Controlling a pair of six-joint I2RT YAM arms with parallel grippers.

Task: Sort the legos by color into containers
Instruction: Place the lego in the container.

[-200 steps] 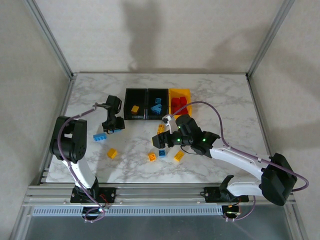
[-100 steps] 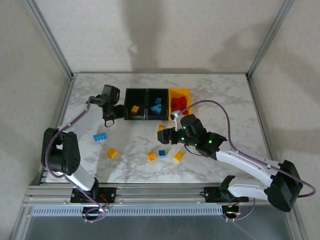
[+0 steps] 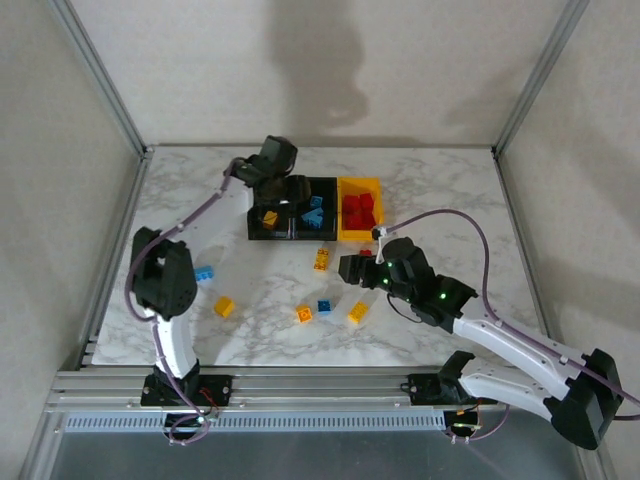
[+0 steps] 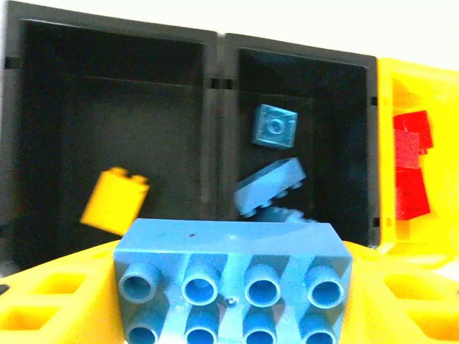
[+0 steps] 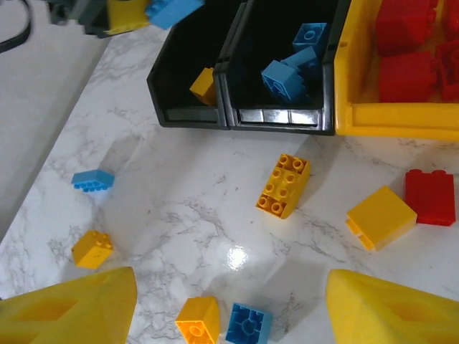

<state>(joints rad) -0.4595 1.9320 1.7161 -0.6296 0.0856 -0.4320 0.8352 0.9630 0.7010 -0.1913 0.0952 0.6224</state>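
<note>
Legos (image 3: 321, 259), small plastic bricks, partly sorted; several lie before joined plastic bins (image 5: 276, 118). Left tool (image 4: 229, 294) pinches light-blue brick (image 4: 233, 247); right tool (image 5: 229, 304) spread.

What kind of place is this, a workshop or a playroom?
Most likely a robotics lab test bench: a marble-patterned table boxed in by aluminium framing, two small robot arms bolted at its near edge, and toy bricks with sorting bins as practice material.

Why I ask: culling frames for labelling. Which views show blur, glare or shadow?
Left wrist: red plastic bricks look smeared. Right wrist: glare spot on the marble table; yellow fingers out of focus. Top external: soft shadows on the back wall.
</note>
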